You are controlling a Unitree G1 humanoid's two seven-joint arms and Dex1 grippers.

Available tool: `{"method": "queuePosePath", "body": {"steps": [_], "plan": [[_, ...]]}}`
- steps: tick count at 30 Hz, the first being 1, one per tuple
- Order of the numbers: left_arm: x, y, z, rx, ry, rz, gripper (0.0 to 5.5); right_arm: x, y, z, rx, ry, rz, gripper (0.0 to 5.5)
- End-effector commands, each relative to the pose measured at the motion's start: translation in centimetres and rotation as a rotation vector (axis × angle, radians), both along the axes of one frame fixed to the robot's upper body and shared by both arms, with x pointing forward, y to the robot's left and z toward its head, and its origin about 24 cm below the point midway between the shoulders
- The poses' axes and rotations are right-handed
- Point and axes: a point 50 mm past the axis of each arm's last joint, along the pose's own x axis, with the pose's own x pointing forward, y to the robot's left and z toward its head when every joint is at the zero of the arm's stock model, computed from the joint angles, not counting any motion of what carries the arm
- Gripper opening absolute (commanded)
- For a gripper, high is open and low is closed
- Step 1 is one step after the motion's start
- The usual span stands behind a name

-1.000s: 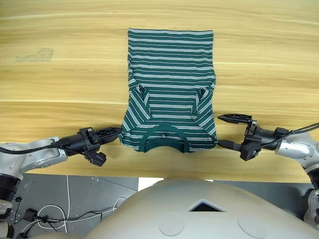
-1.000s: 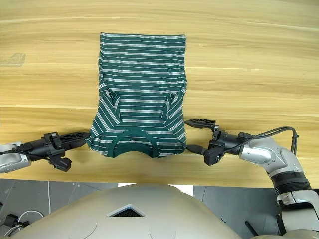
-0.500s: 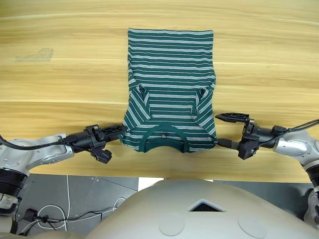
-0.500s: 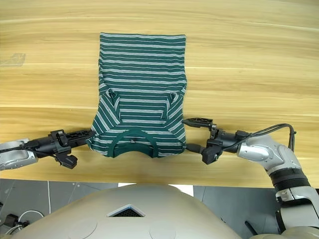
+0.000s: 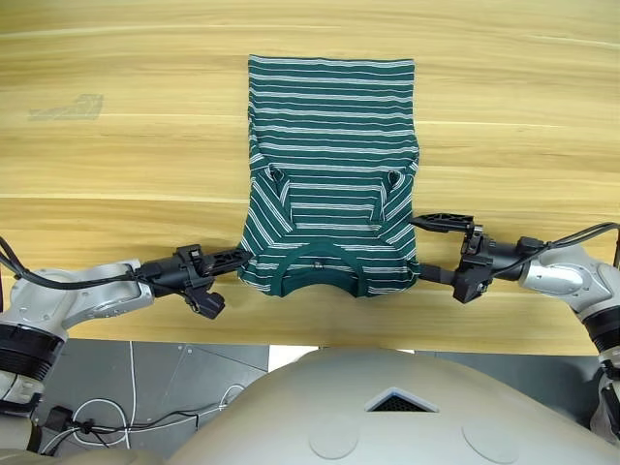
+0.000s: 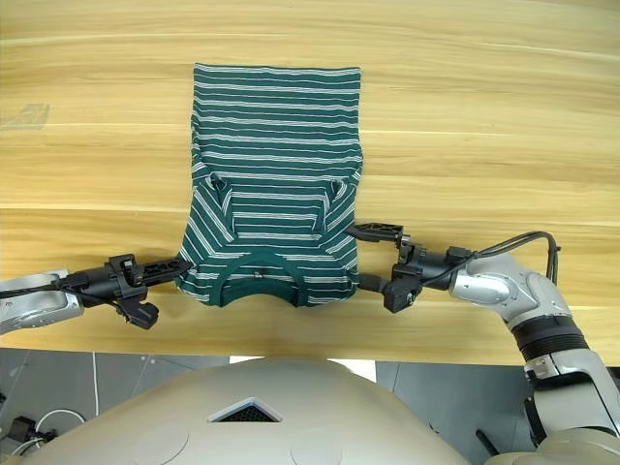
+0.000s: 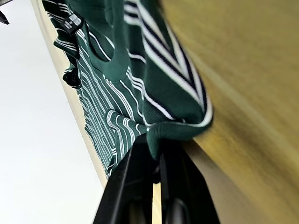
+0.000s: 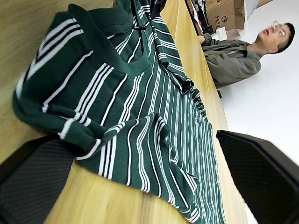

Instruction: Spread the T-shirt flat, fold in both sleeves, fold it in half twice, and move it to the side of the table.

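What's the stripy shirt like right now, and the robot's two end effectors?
T-shirt: flat on the table, both sleeves folded in, not yet folded in half.
left end effector: shut on the T-shirt's near corner.
right end effector: open around the other near corner.

This looks like a robot lab or test room. A long wood-grain table (image 5: 116, 165) stands on a grey floor (image 5: 87, 368). Loose cables (image 5: 132, 378) trail below the table's near edge. Cardboard boxes (image 8: 222, 14) sit past its far end, and a plain white wall (image 8: 275, 102) rises beyond the table.
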Motion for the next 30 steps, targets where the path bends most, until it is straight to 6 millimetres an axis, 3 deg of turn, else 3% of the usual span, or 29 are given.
{"method": "queuePosePath", "body": {"steps": [1,5,30], "plan": [[-0.3,0.1,-0.7,0.008,0.019,0.01,0.01,-1.1,-0.4,-2.0,-0.101,0.093,-0.013,5.4],[-0.5,0.3,-1.0,0.006,0.019,0.019,0.01,-1.2,-0.4,-2.0,-0.109,0.089,-0.006,5.08],[0.3,0.5,-2.0,-0.015,-0.018,0.055,0.01,-1.5,-1.2,-3.0,-0.248,0.127,0.04,0.27]]}}
